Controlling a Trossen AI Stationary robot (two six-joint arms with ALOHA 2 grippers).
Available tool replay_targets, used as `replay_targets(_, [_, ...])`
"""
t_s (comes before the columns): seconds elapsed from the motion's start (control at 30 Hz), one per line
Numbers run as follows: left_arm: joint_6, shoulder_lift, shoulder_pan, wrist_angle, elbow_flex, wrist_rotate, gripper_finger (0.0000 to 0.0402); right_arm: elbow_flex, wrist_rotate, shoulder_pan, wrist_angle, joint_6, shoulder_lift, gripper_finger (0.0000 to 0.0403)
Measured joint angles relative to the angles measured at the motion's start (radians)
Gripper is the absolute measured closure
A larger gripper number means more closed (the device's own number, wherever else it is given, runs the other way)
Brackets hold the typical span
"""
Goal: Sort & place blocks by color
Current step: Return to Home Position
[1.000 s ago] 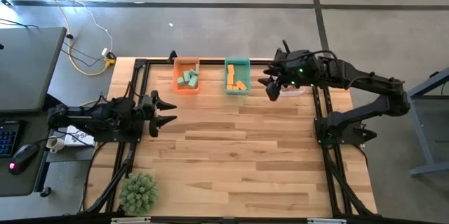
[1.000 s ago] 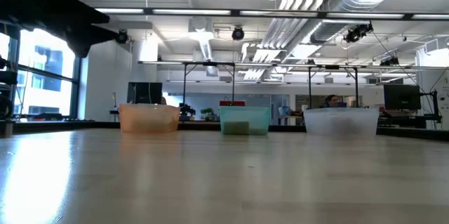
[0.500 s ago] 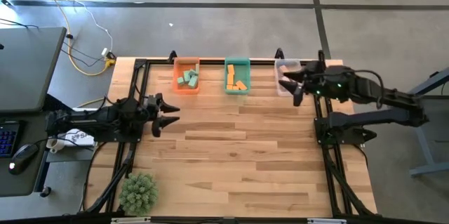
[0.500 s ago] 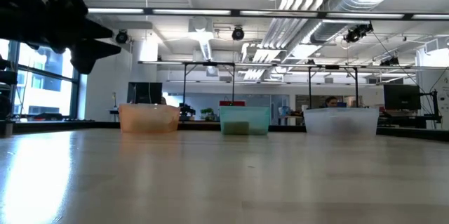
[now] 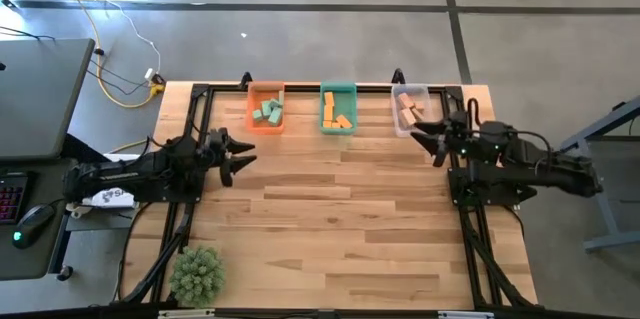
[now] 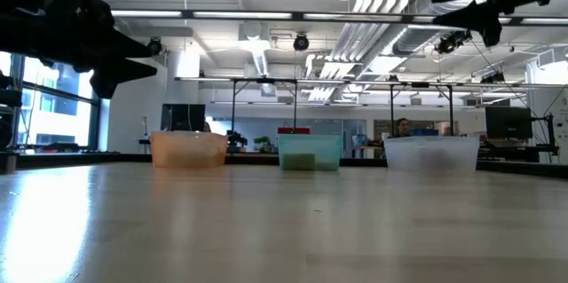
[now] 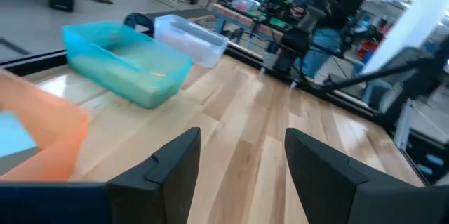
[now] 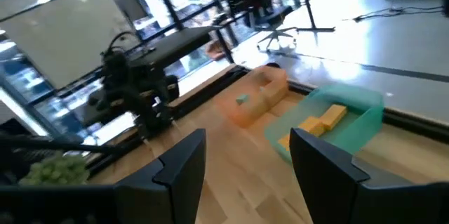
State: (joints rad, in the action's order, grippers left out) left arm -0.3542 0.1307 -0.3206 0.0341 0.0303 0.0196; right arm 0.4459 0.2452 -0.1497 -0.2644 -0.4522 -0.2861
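Note:
Every block I can see lies in a bin at the table's far edge. Teal blocks point(image 5: 267, 111) lie in the orange bin point(image 5: 252, 117), orange blocks point(image 5: 337, 112) in the teal bin point(image 5: 350, 91), and light wood blocks point(image 5: 407, 109) in the clear bin point(image 5: 420, 90). My left gripper point(image 5: 243, 155) hovers open near the table's left edge, pointing right. My right gripper point(image 5: 423, 139) hovers open just near of the clear bin, pointing left. The right wrist view shows the orange blocks point(image 8: 321, 121) and one teal block point(image 8: 240, 100).
A fuzzy green plant point(image 5: 197, 273) stands at the near left corner. Black frame rails point(image 5: 196, 119) run along the table's left, right and far sides. Bare wood point(image 5: 330, 209) spreads between the two arms. A laptop and mouse sit left of the table.
My right gripper has drawn back from over the teal and clear bins toward the table's right edge and a little nearer, with the arm folding back. The clear bin and its wood blocks, hidden under the arm before, now show.

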Motion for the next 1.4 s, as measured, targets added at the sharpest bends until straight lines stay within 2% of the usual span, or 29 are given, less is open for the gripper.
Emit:
replay_targets(0.33, [-0.029,0.0,-0.013,0.0,0.0,0.018,0.0206,-0.183,-0.12,0.0,0.049,-0.021,0.145,0.0211])
replay_targets(0.47, [-0.029,0.0,-0.013,0.0,0.0,0.018,0.0206,-0.243,-0.169,0.0,0.069,-0.022,0.171,0.0211])
replay_targets(0.77, [-0.029,0.0,-0.013,0.0,0.0,0.018,0.0206,-0.356,-0.193,0.0,0.128,-0.039,0.178,0.0211])
replay_targets(0.97, [-0.029,0.0,-0.013,0.0,0.0,0.018,0.0206,-0.38,-0.181,0.0,0.128,-0.075,0.177,0.0211])
replay_targets(1.2, [-0.029,0.0,-0.013,0.0,0.0,0.018,0.0206,-0.38,-0.09,-0.001,0.13,-0.081,0.168,0.0211])
replay_targets(1.4, [-0.029,0.0,-0.013,0.0,0.0,0.018,0.0206,-0.379,-0.099,-0.001,0.129,-0.09,0.168,0.0211])
